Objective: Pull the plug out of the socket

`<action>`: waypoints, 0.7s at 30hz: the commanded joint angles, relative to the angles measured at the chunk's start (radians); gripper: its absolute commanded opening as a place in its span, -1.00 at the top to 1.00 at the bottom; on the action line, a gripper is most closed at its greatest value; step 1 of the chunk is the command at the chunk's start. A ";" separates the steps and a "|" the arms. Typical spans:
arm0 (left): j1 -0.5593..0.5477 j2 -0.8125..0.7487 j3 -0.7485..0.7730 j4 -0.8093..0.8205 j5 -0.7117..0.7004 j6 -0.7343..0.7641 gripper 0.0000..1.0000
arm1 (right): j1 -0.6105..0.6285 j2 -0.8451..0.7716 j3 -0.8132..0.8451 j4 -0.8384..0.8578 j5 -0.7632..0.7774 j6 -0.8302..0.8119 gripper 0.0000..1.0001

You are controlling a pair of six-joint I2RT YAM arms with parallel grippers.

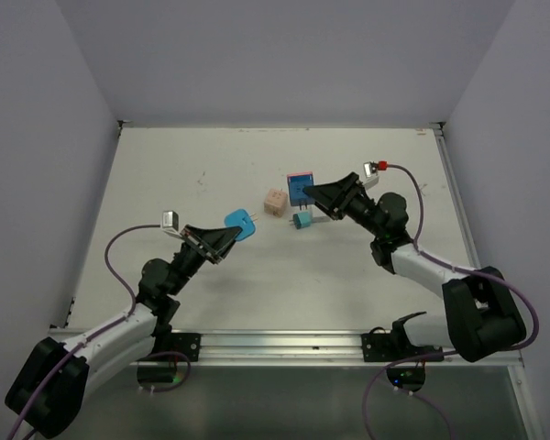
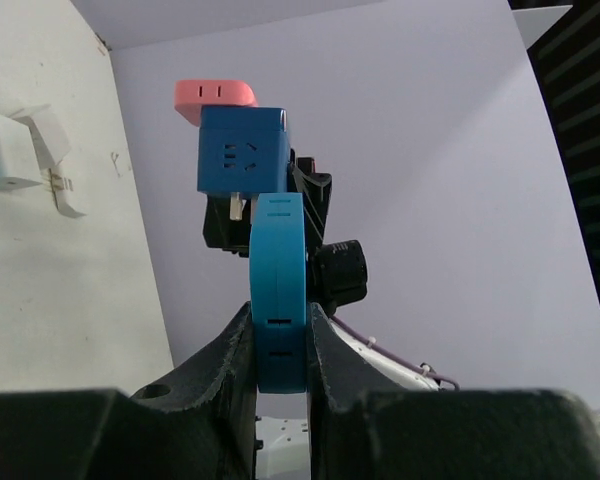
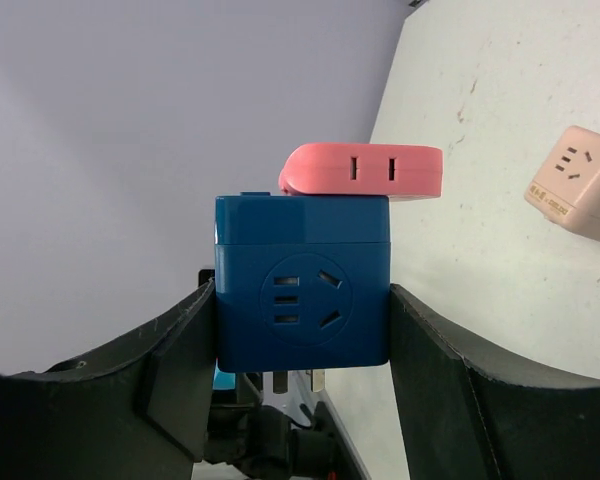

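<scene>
**Plug clear of the socket, both grips firm**

I am holding the light-blue plug (image 2: 278, 290) in the left gripper (image 1: 227, 234), which is clamped fully down on the plug's flat sides. The right gripper (image 1: 319, 194) is standing about half open, squeezing the blue socket (image 3: 302, 290) by two opposite faces. From above, the plug is sitting well apart from the socket, so I am judging it free. A pink plug (image 3: 365, 170) is sitting on the socket's top. For any further pull, I am planning a square clamp on the socket and a straight draw along the pins, without twisting.
</scene>
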 commanded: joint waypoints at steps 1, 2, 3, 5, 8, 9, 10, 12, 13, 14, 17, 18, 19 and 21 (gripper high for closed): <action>0.003 -0.003 -0.161 0.064 -0.043 -0.015 1.00 | 0.015 -0.052 0.067 -0.048 0.050 -0.081 1.00; 0.005 0.002 -0.159 0.064 -0.043 -0.012 1.00 | 0.015 -0.056 0.077 -0.059 0.045 -0.088 1.00; 0.005 0.010 -0.159 0.053 -0.046 -0.005 1.00 | 0.015 -0.061 0.078 -0.064 0.041 -0.091 1.00; 0.005 0.031 -0.140 0.009 -0.045 0.031 1.00 | 0.012 -0.082 0.080 -0.113 0.025 -0.116 1.00; 0.008 0.085 -0.111 -0.028 -0.042 0.086 1.00 | 0.006 -0.115 0.060 -0.171 -0.004 -0.153 1.00; 0.011 0.105 -0.100 -0.034 -0.034 0.103 1.00 | 0.004 -0.135 0.055 -0.191 -0.015 -0.163 1.00; 0.015 0.126 -0.089 -0.044 -0.025 0.138 1.00 | 0.002 -0.147 0.057 -0.218 -0.027 -0.197 1.00; 0.041 0.212 -0.060 -0.056 0.013 0.182 1.00 | 0.002 -0.174 0.063 -0.324 -0.059 -0.246 1.00; 0.049 0.244 -0.022 -0.054 0.026 0.217 1.00 | 0.004 -0.202 0.073 -0.367 -0.067 -0.299 1.00; 0.072 0.311 0.009 -0.039 0.037 0.236 1.00 | 0.002 -0.220 0.080 -0.462 -0.070 -0.330 1.00; 0.127 0.455 0.067 -0.001 0.083 0.287 1.00 | 0.004 -0.286 0.095 -0.631 -0.065 -0.429 1.00; 0.146 0.494 0.081 0.019 0.112 0.297 1.00 | 0.004 -0.299 0.098 -0.662 -0.065 -0.449 1.00; 0.172 0.529 0.118 0.031 0.127 0.322 1.00 | 0.002 -0.328 0.100 -0.689 -0.062 -0.482 1.00; 0.196 0.634 0.164 0.042 0.171 0.360 1.00 | 0.002 -0.354 0.101 -0.763 -0.056 -0.510 1.00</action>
